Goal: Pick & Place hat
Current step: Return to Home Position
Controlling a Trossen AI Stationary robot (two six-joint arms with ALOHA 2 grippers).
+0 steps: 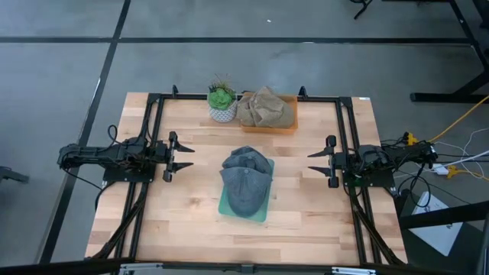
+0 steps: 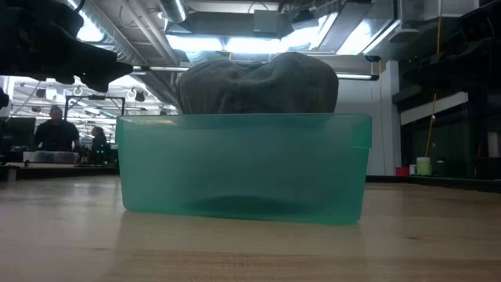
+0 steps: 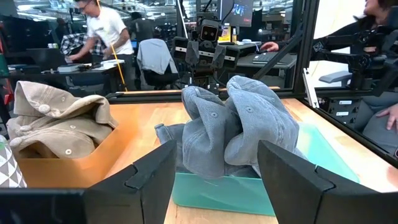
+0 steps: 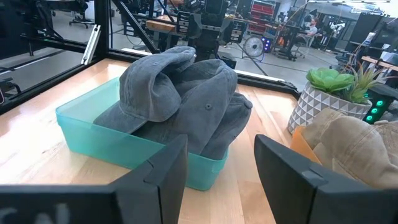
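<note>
Pincers both gape empty: my left gripper (image 1: 186,156) at centre-left, my right gripper (image 1: 313,163) at centre-right. Between them, mid-frame, blue caps (image 1: 247,179) heap in the green bin (image 1: 226,208). Upper centre: potted plant (image 1: 222,103), orange tray (image 1: 275,130) of beige caps (image 1: 265,107).

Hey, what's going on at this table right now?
Nothing is being handled just now. A pile of blue-grey caps sits in the green bin in the middle of the table, heaped above its rim. The left tool and the right tool are both open and empty, one at each side of the table, pointing in toward the bin without touching it. At the far edge, an orange tray holds tan hats, beside a small potted plant.
</note>
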